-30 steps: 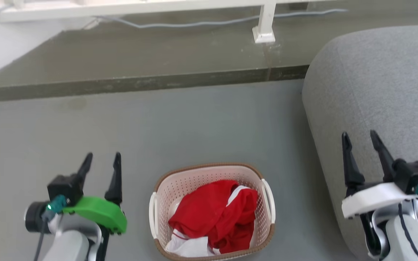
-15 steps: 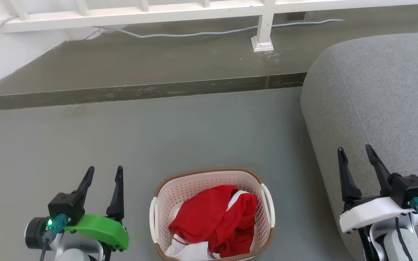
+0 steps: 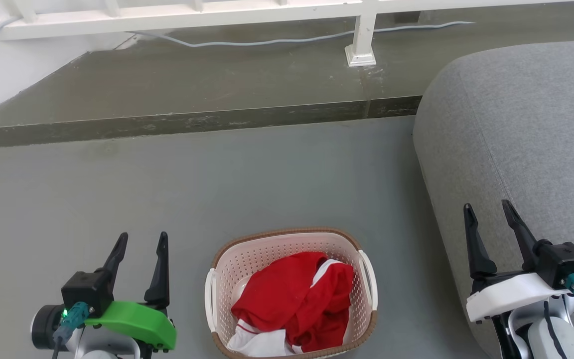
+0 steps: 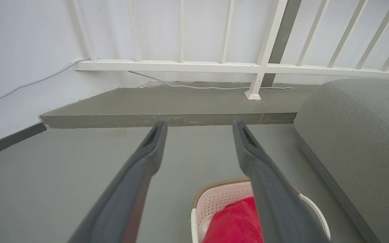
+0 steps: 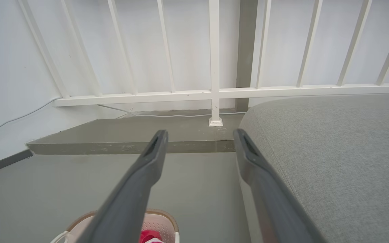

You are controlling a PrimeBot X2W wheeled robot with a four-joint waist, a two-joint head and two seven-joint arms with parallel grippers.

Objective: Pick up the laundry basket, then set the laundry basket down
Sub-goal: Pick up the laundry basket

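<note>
Laundry basket [image 3: 272, 252] is sitting on the floor [image 3: 267, 174] between left pincer [image 3: 142, 237] and right pincer [image 3: 486, 207]. Both are hovering fully open, gripping nothing. Recommended: both should be descending together onto the white side handles [image 3: 369, 279], keeping the lift level.

looks like a home. a grey sofa [image 3: 516, 124] stands at right, with a basket [image 3: 287, 231] of clothes [image 3: 292, 299] near. a white railing [image 3: 192, 12] runs along the far side.

The laundry basket [image 3: 272, 254] is pale pink and perforated, with a brown woven-look rim; the clothes [image 3: 292, 299] are red and white; the sofa [image 3: 516, 124] is grey.
</note>
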